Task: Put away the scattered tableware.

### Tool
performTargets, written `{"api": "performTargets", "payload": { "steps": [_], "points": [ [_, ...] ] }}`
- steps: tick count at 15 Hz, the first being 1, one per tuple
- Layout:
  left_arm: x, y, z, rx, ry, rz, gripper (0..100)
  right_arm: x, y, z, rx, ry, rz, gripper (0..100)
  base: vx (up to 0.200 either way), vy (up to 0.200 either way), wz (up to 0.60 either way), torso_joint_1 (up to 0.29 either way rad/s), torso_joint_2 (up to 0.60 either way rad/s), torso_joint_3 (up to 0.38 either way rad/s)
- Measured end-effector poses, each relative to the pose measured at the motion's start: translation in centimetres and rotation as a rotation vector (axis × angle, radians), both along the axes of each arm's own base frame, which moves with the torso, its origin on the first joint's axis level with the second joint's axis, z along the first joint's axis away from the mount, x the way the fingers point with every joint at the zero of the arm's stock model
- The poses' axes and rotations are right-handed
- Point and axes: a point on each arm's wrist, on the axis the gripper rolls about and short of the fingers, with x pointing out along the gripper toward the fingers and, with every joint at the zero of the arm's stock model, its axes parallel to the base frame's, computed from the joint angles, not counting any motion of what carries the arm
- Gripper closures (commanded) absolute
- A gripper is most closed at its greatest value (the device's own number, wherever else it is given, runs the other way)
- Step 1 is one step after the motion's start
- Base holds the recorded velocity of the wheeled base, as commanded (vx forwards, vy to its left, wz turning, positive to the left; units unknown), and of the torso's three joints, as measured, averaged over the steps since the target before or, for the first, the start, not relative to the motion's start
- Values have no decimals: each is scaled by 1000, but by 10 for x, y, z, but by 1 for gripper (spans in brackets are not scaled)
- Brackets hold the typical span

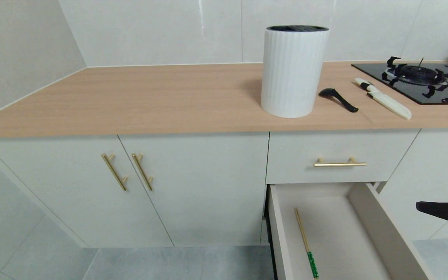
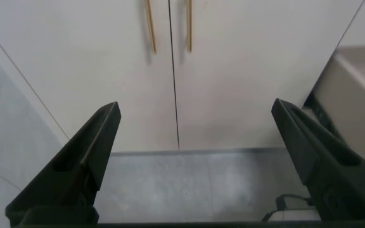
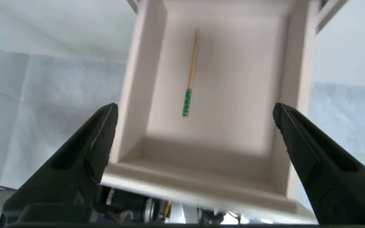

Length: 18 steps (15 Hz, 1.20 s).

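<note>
The left hand (image 2: 195,111), released, faces the cabinet doors (image 2: 233,63); the right hand (image 3: 195,113), released, hangs above the open drawer (image 1: 383,229), where chopsticks (image 1: 305,241) lie near its left wall. Farther, on the surface (image 1: 150,97), a white holder (image 1: 293,72) stands upright; what appears to be a black spoon (image 1: 338,99) and a knife (image 1: 383,99) lie right of it.

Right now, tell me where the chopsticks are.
In the head view the chopsticks lie at lower right, inside the open drawer, nearer its left wall, just below the shut drawer with the gold handle.
</note>
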Motion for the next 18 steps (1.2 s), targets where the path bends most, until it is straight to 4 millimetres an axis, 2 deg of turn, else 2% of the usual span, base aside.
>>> {"api": "performTargets", "payload": {
  "steps": [6,8,10,12,16,18],
  "points": [
    [0,0,0,0,0,0,0,4,1,5,-18,-61,20,0,0,0,0,286,-453,-247],
    [0,0,0,0,0,-1,0,12,3,9,-35,-118,35,0,0,0,0,78,-151,-78],
    [0,0,0,0,0,0,0,29,4,14,-72,-185,35,0,0,0,0,16,-25,-13],
    [0,0,0,0,0,0,0,60,3,20,-101,-277,13,0,0,0,0,0,0,0],
    [0,0,0,0,0,0,0,143,0,26,-100,-419,42,0,0,0,0,0,0,0],
    [0,0,0,0,0,0,0,188,-4,35,-90,-470,73,0,0,0,0,0,0,0]
  ]
}}
